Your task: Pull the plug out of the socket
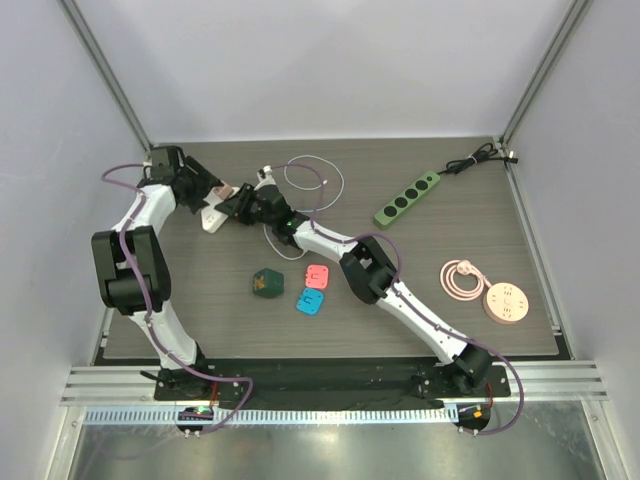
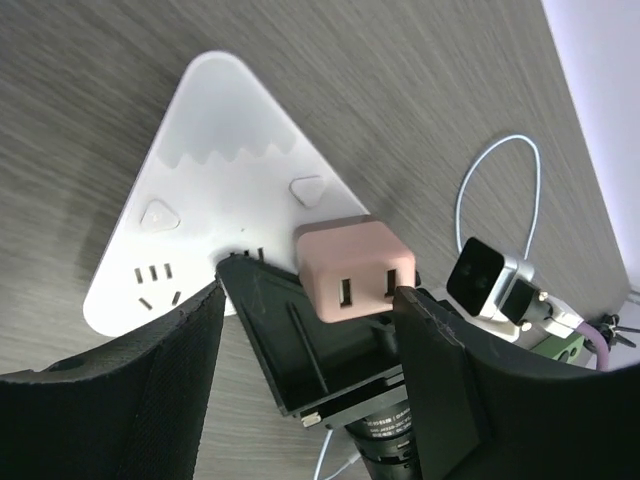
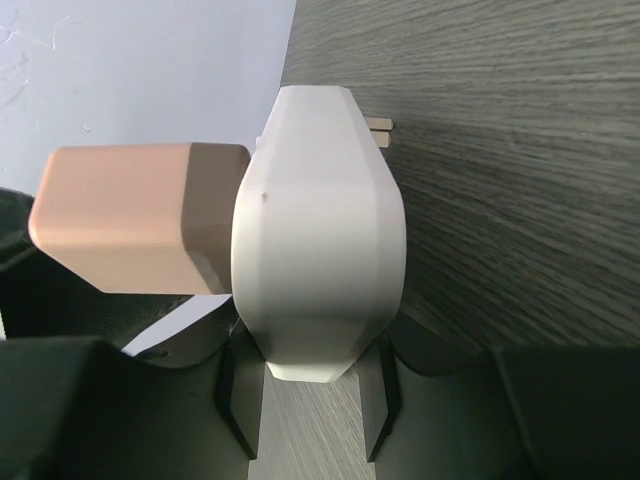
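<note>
Left claw [image 2: 312,310]: partly open, straddling the pink plug [image 2: 355,270], not clamped.
Right claw [image 3: 312,398]: closed on the white socket [image 2: 215,180] edge.
Plug: seated in socket, between left jaws.

Overhead view: bright, even, diffuse light from above; pale walls washed out, no hard glare. Table [image 1: 480,240] grain sharp; shadows under arms short and soft. Mild wide-angle bend, side rails splaying outward.

Left wrist view: white socket block [image 2: 215,190] near overexposed, surface relief faint; pink plug [image 2: 352,280] crisp; left pincer [image 2: 318,312] fingers [image 2: 120,400] dark, slightly soft at bottom edge.

Right wrist view: plug end nearest block in shadow; wood grain sharp at right; black parts along bottom underexposed, little detail.
</note>
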Robot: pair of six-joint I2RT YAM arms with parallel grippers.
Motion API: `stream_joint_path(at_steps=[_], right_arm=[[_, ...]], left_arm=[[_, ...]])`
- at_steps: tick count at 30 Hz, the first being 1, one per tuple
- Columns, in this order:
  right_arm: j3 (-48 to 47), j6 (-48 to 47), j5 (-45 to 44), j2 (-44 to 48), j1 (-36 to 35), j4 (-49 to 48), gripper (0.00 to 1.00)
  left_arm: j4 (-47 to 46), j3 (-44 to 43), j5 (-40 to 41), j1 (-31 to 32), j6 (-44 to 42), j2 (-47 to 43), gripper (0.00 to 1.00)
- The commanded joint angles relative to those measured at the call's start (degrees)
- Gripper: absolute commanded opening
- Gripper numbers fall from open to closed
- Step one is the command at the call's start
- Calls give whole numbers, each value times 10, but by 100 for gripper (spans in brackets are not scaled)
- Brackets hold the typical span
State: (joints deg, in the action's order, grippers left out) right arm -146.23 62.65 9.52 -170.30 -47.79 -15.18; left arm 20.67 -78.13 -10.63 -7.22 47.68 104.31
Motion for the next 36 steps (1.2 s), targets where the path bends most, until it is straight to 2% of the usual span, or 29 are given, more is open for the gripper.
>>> stream_joint_path(at_steps=[1,15,17,20,25,32,36], right_arm=[[21,-69,6,8,-7,80,1],[21,-74,7,11,-13,80,1],[21,-74,6,11,-13,80,1],[19,-77,7,11,-13,81,1],[18,-84,5,13,-13,83,1],[21,-94,4,18,-13,84,1],[23,-105,0,20,-15,88,1]], left_arm=[[-35,1,-24,4,5,3,69],[-55,2,-22,4,-2,29,69],[-57,0,-25,3,-4,31,65],[-58,-1,-28,3,-7,32,54],[-49,-11,-19,3,-19,37,47],[3,-45,-4,4,-46,52,57],[7,-50,-8,6,-51,60,55]])
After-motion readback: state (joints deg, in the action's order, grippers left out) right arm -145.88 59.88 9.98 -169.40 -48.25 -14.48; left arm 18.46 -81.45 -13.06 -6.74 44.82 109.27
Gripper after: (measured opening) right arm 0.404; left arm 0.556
